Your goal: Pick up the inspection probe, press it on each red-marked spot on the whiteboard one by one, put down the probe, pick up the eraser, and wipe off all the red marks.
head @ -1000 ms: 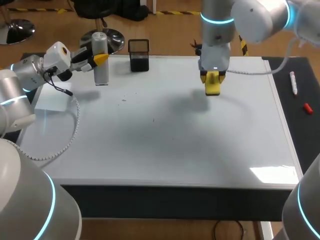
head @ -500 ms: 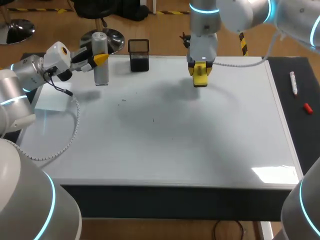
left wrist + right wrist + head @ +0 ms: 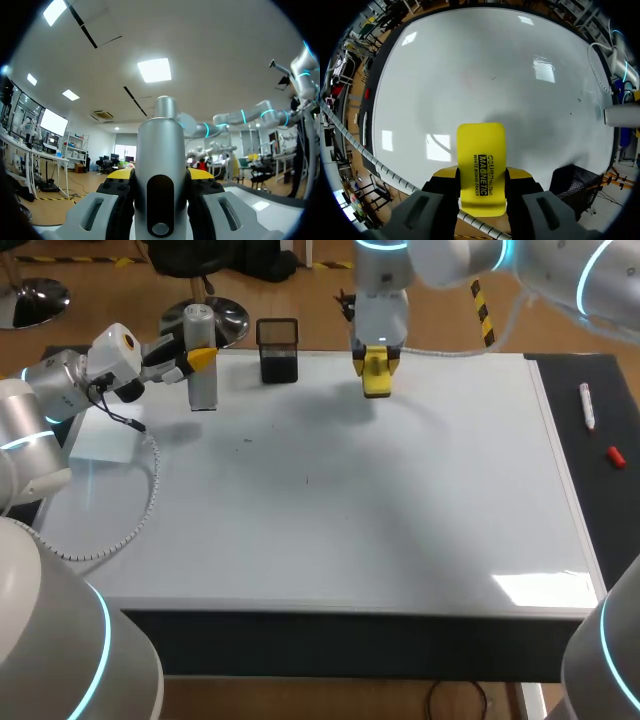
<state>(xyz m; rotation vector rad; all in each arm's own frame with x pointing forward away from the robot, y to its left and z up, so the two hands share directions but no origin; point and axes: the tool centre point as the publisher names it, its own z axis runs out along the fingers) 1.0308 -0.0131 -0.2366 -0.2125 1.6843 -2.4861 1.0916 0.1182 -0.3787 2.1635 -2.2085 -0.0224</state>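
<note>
The silver cylindrical probe is held upright in the air above the whiteboard's far left corner, with my left gripper shut on its upper part. In the left wrist view the probe fills the space between the two fingers. My right gripper hangs over the far middle of the whiteboard, shut on the yellow eraser. In the right wrist view the eraser sits flat between the fingers, above the white surface. No red marks show on the board, only a few small dark specks.
A black mesh holder stands at the far edge between the two grippers, also seen as the black mesh holder beside the right gripper. A white marker and a red cap lie on the dark strip right of the board.
My right arm has carried the eraser leftward and toward the far edge of the board. The left arm and probe have stayed put.
</note>
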